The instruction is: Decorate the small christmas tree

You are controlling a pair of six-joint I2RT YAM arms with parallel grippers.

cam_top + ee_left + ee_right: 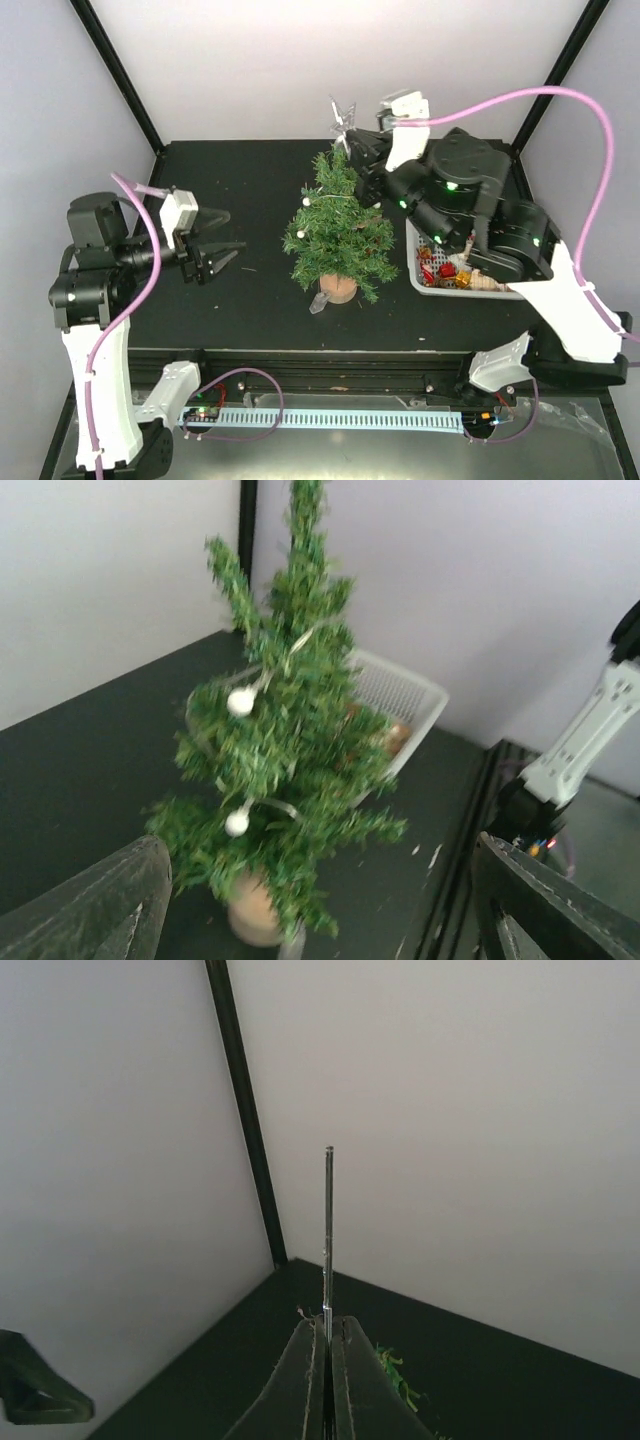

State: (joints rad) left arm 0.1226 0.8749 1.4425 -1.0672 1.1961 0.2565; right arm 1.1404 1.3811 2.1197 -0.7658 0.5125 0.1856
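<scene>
Nearest us, the fingers [95,910] of the left gripper [230,236] stand wide apart and empty, facing the small green bristly christmas tree [335,225], upright on its round wooden base [339,288] in the middle of the black table [230,170]. The right gripper [327,1328] is pinched on the thin edge of a silvery star ornament [342,115] near the treetop. So slight a hold could let it twist or slip, we judge, and an off-centre push could topple the light tree.
</scene>
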